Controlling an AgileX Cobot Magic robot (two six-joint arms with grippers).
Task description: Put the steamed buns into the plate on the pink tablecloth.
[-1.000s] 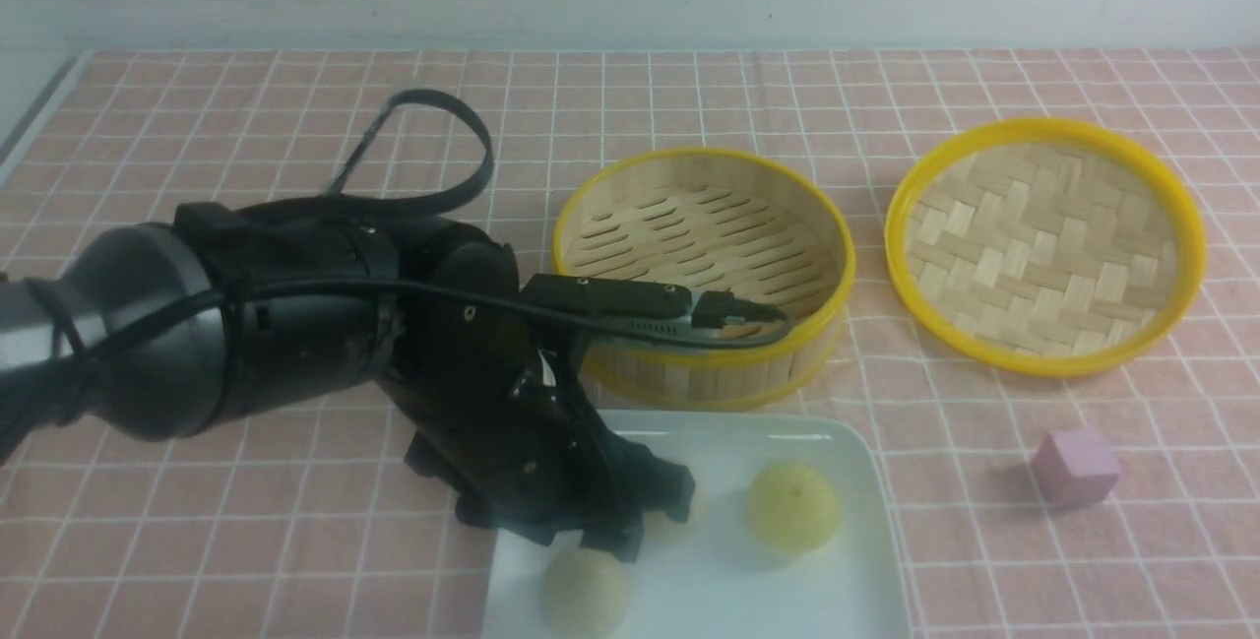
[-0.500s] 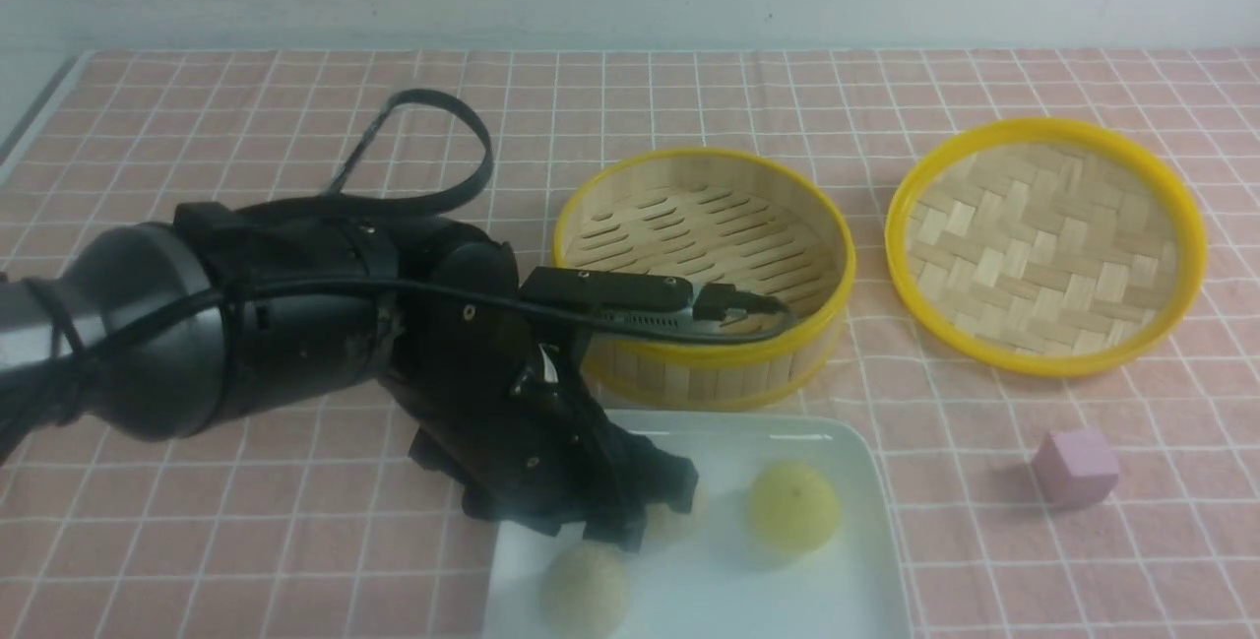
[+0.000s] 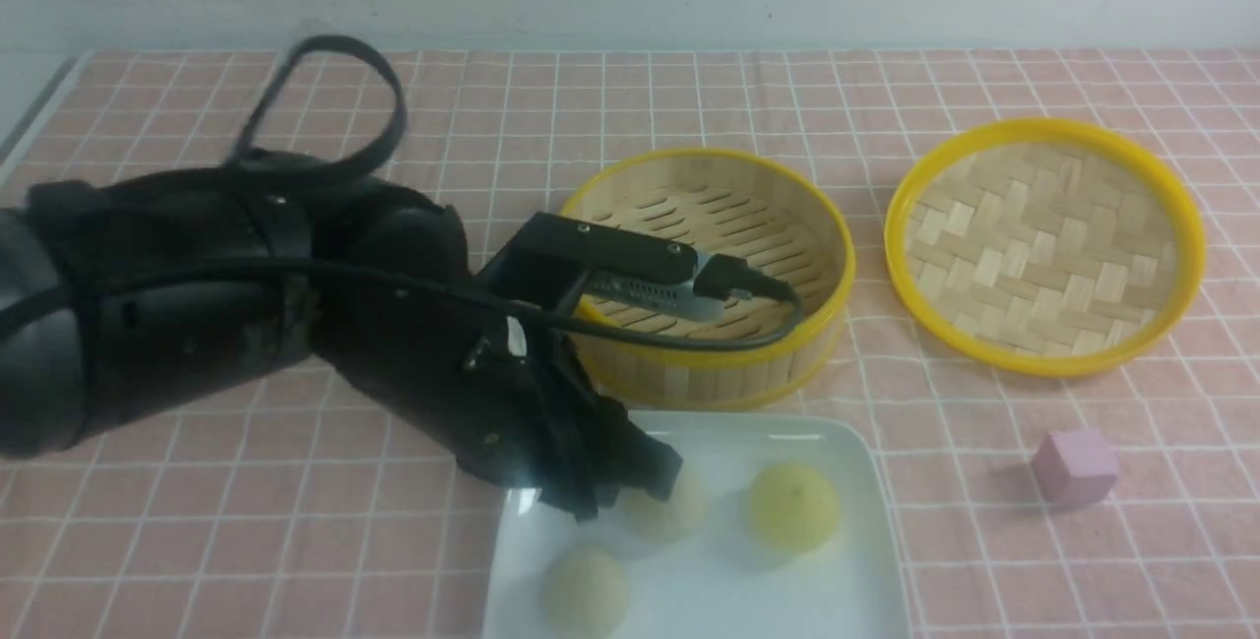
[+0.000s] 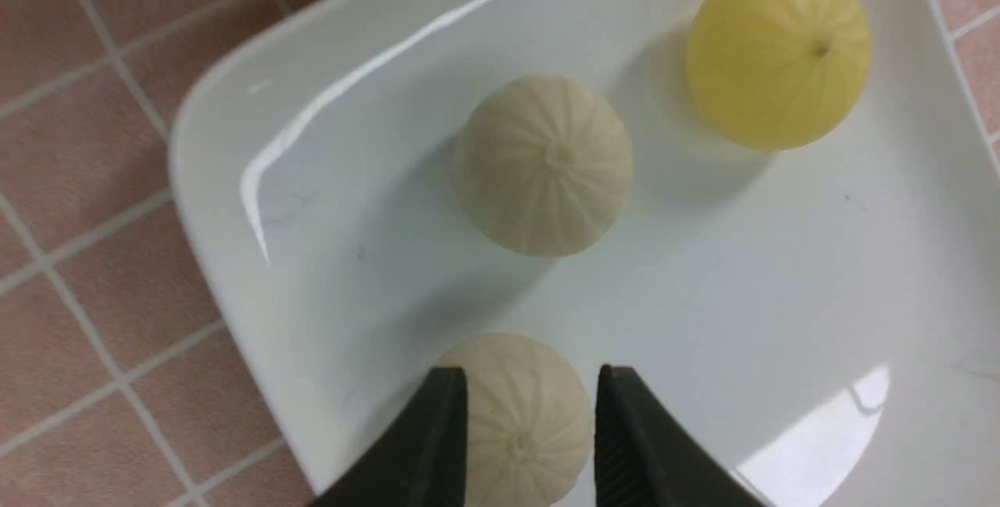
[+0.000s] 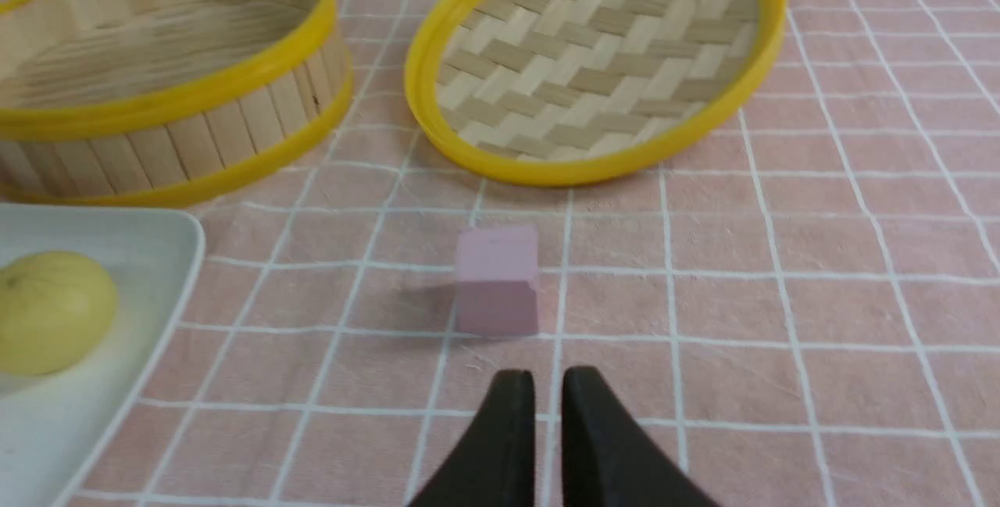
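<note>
Front view: two cream steamed buns (image 3: 679, 511) and a yellow-green bun (image 3: 792, 506) sit in the glossy white square plate (image 3: 714, 588) on the pink gridded tablecloth (image 3: 197, 541). Left wrist: pleated tops; my left claw (image 4: 531, 370) hangs spread, empty. Right wrist: my right claw (image 5: 547, 374) is nearly pressed together, empty.

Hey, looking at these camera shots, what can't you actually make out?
- Front view: the jaws of the left gripper, hidden behind its own arm.
- Front view: the near edge of the plate and the bottom of the nearest cream bun, cut by the picture's bottom edge.
- Left wrist view: whether the fingertips touch that bun; the frame edge cuts both.
- Right wrist view: the right gripper beyond its tips, cut by the frame edge.
</note>
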